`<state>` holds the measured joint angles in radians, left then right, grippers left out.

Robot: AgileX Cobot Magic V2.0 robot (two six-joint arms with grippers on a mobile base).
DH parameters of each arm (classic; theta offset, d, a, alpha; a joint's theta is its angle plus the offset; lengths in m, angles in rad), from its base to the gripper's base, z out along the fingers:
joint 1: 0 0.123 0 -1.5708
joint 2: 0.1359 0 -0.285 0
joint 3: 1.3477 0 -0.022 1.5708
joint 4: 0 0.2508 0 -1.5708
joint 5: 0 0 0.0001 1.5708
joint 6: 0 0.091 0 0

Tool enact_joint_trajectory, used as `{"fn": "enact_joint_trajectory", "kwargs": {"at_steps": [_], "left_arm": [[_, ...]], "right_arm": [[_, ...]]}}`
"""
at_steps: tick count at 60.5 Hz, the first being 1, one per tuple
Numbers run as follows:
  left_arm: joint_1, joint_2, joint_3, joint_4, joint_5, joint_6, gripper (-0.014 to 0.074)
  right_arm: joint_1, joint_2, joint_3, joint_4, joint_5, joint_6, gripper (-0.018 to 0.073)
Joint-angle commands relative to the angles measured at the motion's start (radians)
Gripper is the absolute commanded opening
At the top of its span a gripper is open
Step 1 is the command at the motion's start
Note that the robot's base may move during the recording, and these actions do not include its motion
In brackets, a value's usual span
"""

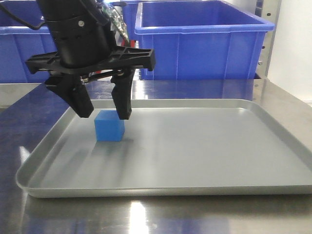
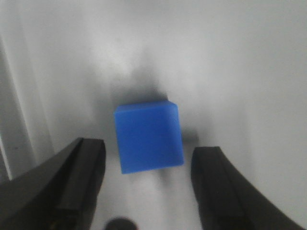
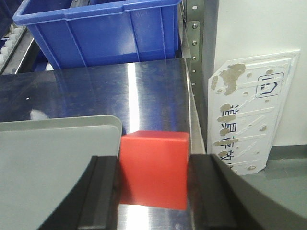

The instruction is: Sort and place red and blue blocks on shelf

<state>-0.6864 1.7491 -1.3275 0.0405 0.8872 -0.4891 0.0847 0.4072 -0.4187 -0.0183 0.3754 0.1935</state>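
The blue block (image 1: pixel 109 126) rests on the floor of the grey tray (image 1: pixel 204 161), toward its left side. My left gripper (image 1: pixel 103 112) hangs just above and behind it, open, one finger on each side. In the left wrist view the blue block (image 2: pixel 148 137) lies between and just ahead of the spread fingers, and the left gripper (image 2: pixel 147 181) touches nothing. My right gripper (image 3: pixel 152 184) is shut on the red block (image 3: pixel 153 158), held over the steel surface just right of the tray's corner (image 3: pixel 103 125). The shelf's perforated steel post (image 3: pixel 193 43) rises behind.
Large blue bins (image 1: pixel 202 39) stand behind the tray on the shelf; one blue bin (image 3: pixel 105 33) shows in the right wrist view with white rollers (image 3: pixel 5 45) beside it. A white plastic panel (image 3: pixel 249 110) leans against the wall at the right. The tray has a raised rim (image 1: pixel 146 191).
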Motion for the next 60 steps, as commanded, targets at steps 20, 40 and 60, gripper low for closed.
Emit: {"fn": "enact_joint_trajectory", "kwargs": {"at_steps": [20, 40, 60], "left_arm": [[-0.022, -0.03, -0.033, 0.025, -0.027, -0.026, 0.0449], [-0.026, -0.03, -0.033, 0.027, -0.027, -0.029, 0.0449], [-0.026, -0.03, -0.033, 0.027, -0.025, -0.033, 0.0448]], "right_arm": [[-0.005, 0.004, -0.028, -0.011, -0.094, -0.002, 0.005], [-0.005, 0.004, -0.028, -0.011, -0.094, -0.002, 0.005], [-0.005, 0.004, -0.028, -0.011, -0.094, -0.002, 0.005]]}}
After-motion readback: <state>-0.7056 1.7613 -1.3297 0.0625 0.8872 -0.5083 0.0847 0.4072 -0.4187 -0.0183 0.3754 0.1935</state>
